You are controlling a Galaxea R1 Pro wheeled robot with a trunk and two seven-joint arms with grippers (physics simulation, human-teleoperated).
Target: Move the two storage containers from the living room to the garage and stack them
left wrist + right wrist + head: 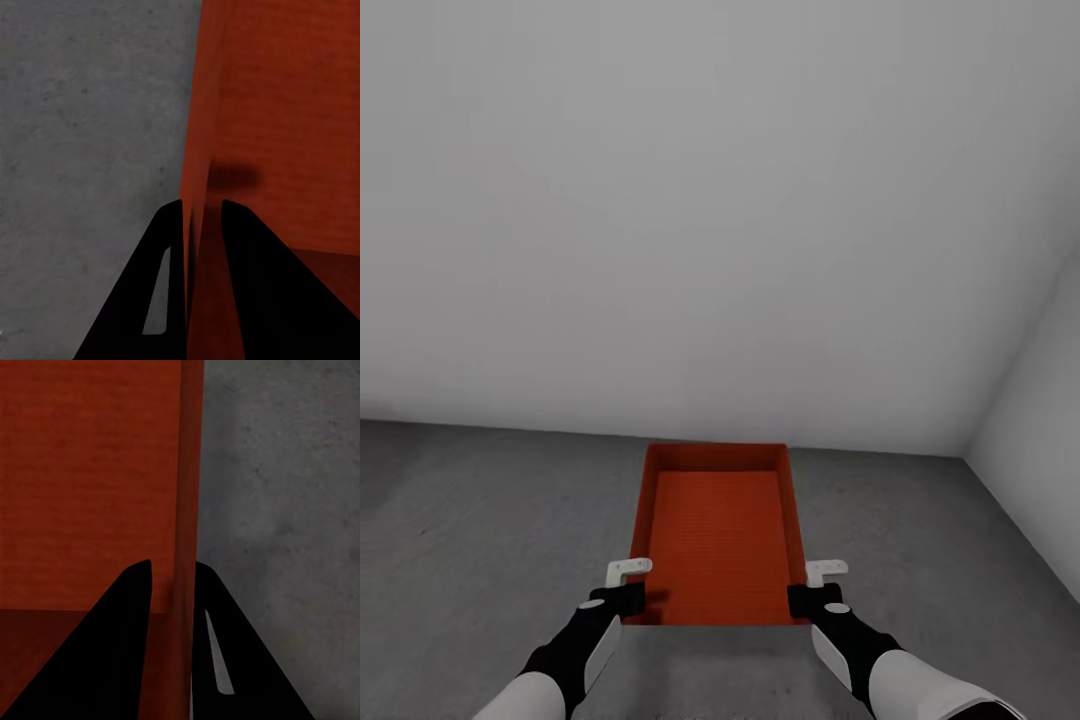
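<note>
Straight ahead we see one red-orange, shallow, lidless rectangular storage container (720,535) held level between our two arms above the dark grey mottled concrete floor (480,520), with a plain white-grey wall (690,200) behind it and a second wall (1040,420) meeting it at the corner on our right. Our left gripper (628,590) pinches the container's thin left side wall near the nearest corner, and in the left wrist view its two black fingers (247,300) sit one on each side of that wall (196,187). Our right gripper (812,592) pinches the right side wall the same way, its two fingers (112,660) straddling the thin red edge (187,510). We count one container, two grippers, two walls.
</note>
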